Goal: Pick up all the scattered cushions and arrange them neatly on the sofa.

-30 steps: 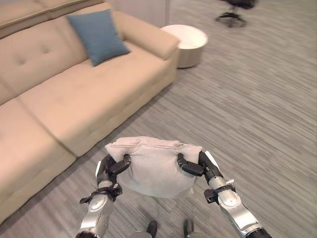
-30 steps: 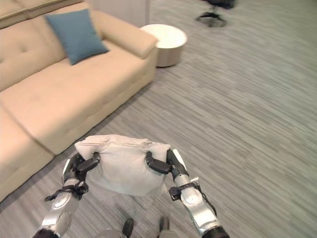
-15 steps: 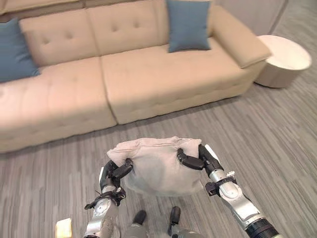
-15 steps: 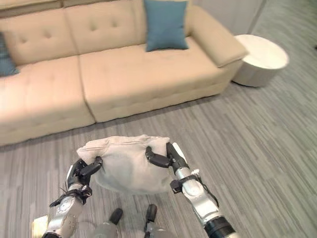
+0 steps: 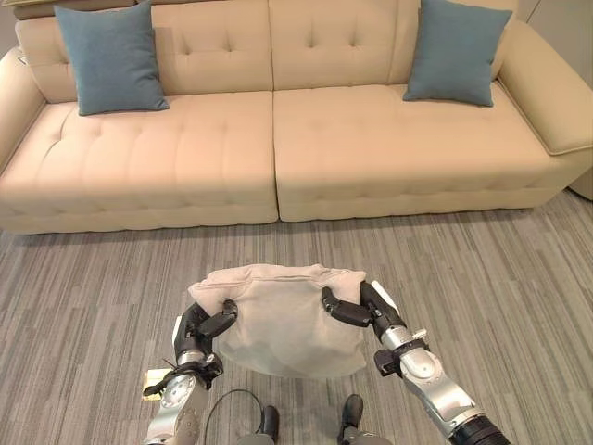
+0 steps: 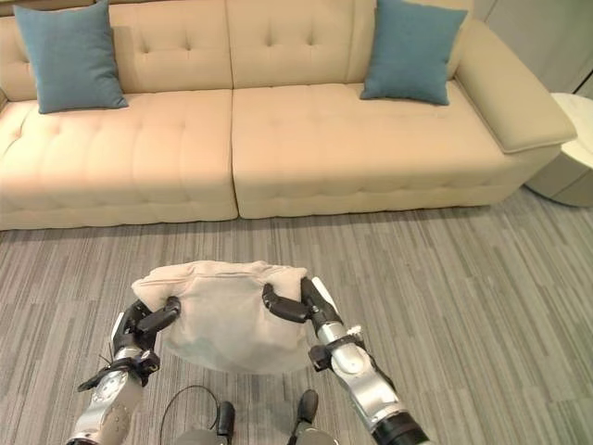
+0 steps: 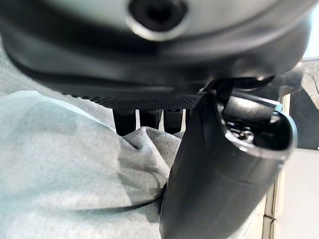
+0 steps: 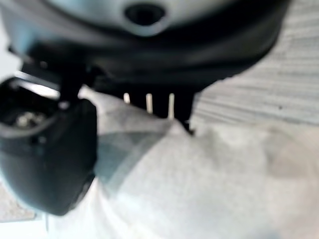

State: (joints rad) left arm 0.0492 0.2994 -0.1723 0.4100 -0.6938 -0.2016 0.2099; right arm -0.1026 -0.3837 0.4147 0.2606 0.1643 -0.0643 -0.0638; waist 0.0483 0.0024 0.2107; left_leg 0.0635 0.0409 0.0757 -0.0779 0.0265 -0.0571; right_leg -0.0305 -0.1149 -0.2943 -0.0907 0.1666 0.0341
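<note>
A beige tufted sofa (image 5: 278, 139) spans the far part of the scene, above a grey striped carpet (image 5: 519, 287); its left arm is cut off at the edge of the left eye view. Two blue cushions are propped upright against its backrest: the left cushion (image 5: 109, 57) near the left end, the right cushion (image 5: 458, 52) near the right end, well apart, with bare seat between them. At the far right of the right eye view part of a pale round table (image 6: 570, 167) is seen beside the sofa's right arm, cut off by the frame.

In the near middle a pale grey cushion (image 5: 287, 315) is held off the carpet between both hands, sagging at its lower edge. It is gripped at its left side by the left hand (image 5: 206, 326), with thumb and fingers curled onto the fabric, and at its right side by the right hand (image 5: 357, 309), likewise closed on it. In the left wrist view the thumb (image 7: 219, 169) is pressed into the bunched cloth while the fingertips are hidden behind a fold. In the right wrist view the fingers are largely hidden by the cushion, and only their upper parts and the thumb (image 8: 47, 149) are made out.

A small yellowish object (image 5: 156, 387) lies on the carpet by the left wrist; what it is cannot be told.
</note>
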